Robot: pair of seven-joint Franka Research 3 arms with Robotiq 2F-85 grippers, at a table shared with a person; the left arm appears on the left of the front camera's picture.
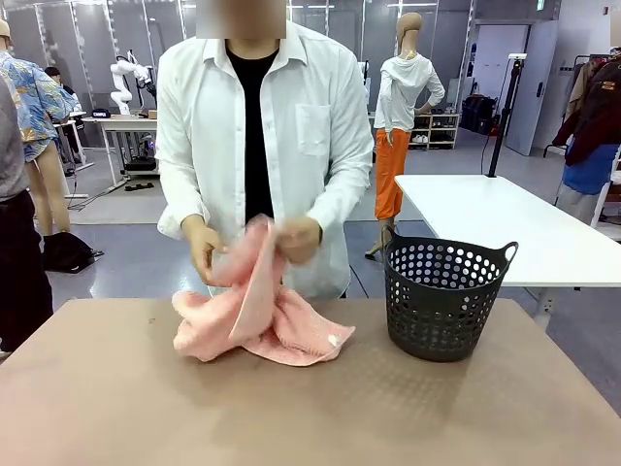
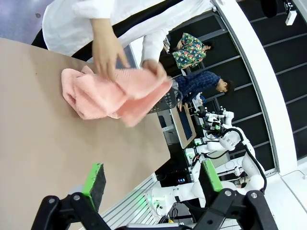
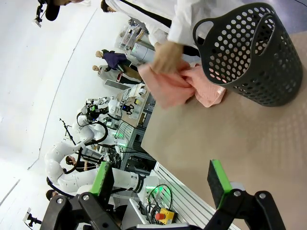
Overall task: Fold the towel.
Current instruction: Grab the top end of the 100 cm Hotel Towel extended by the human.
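Observation:
The salmon-pink towel (image 1: pixel 260 313) lies bunched on the brown table (image 1: pixel 291 408) at its far side, part of it lifted by the person's two hands (image 1: pixel 296 238). From the left wrist the towel (image 2: pixel 110 96) appears far ahead with both hands on it; from the right wrist the towel (image 3: pixel 184 88) shows beside the basket. My left gripper (image 2: pixel 151 179) stands open with nothing between its green pads, well short of the towel. My right gripper (image 3: pixel 160 179) is open and holds nothing, back from the table's near edge.
A dark perforated basket (image 1: pixel 444 296) stands on the table right of the towel, also close in the right wrist view as the basket (image 3: pixel 254 52). A white table (image 1: pixel 505 223) stands behind at the right. Bare brown tabletop stretches across the near half.

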